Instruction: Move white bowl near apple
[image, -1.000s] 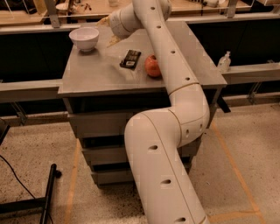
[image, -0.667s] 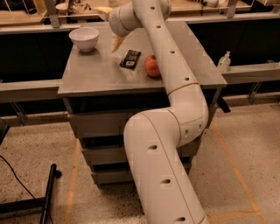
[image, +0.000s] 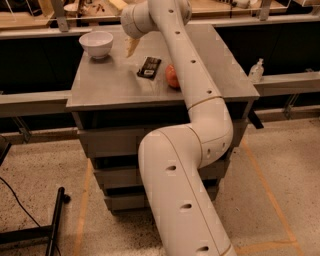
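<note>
my gripper (image: 131, 47) just beside the white bowl (image: 96, 44), whether it is open I cannot tell, apple (image: 171, 76) well apart on the tabletop (image: 110, 87)

Dim warm light from above brightens the arm (image: 196, 80) and the hand (image: 131, 47) near the white bowl (image: 96, 43).

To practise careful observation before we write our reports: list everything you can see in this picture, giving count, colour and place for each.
white bowl: one, white, far left corner of the table.
black packet: one, black, lying flat mid-table, just left of the apple.
apple: one, red-orange, right of the packet, partly hidden by the arm.
table: one, grey, centre of view.
bottle: one, clear, on the ledge right of the table.
stand: one, black, floor at lower left.
arm: one, white, reaching from the foreground over the table.
gripper: one, tan, over the table right of the bowl, apart from it.
</note>
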